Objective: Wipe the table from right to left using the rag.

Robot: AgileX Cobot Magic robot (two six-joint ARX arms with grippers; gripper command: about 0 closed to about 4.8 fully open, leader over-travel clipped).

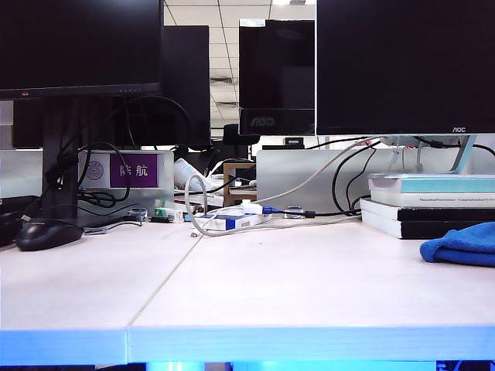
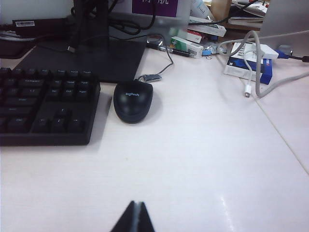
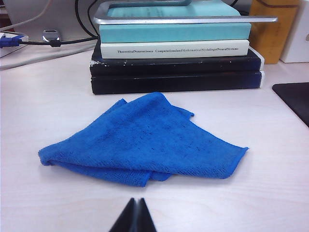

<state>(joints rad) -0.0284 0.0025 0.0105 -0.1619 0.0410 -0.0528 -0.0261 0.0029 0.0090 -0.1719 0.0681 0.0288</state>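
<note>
Both end effectors, left and right, shut; rag broadside before right.

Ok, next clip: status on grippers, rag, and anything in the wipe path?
Left gripper and right gripper shut, empty, above table. Rag untouched, far right. Mouse at left.

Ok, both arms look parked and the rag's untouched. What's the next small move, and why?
Probably open the right gripper and ease it forward and down toward the rag. Its jaws are shut, short of the cloth, which lies loose on the table before the stacked books. The left gripper, also shut, is far off by the mouse.
</note>
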